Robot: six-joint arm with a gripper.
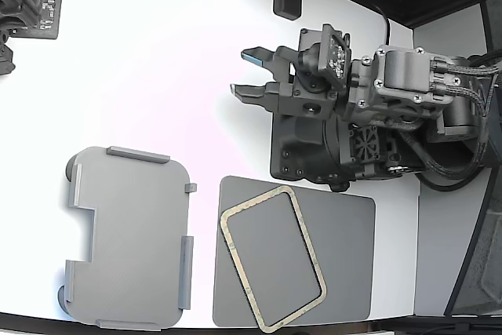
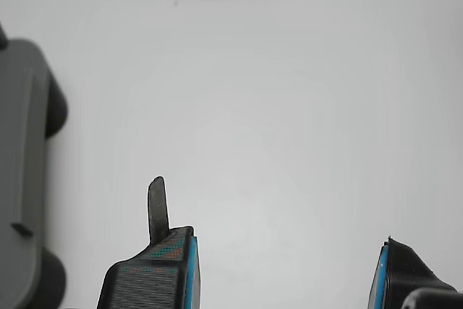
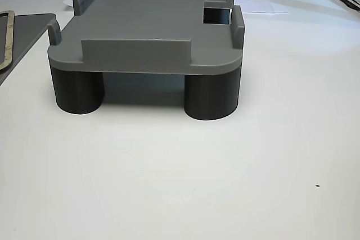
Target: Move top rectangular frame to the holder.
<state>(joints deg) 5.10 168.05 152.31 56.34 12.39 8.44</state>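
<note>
Our fingers [image 1: 249, 73] gape wide, holding nothing; we judge pickup hasn't begun, so next we reach the thin tan rectangular frame [image 1: 271, 257] lying well apart from them, then the light grey plastic holder [image 1: 129, 237].

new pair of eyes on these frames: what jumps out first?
The bulky black robot arm with its open gripper, fingers apart over bare white table, in the upper right of the exterior view. Below it, a thin tan rectangular frame lies skewed on a dark grey flat mat. At that view's left stands the empty light grey plastic holder tray, raised on dark cylindrical feet.
</note>
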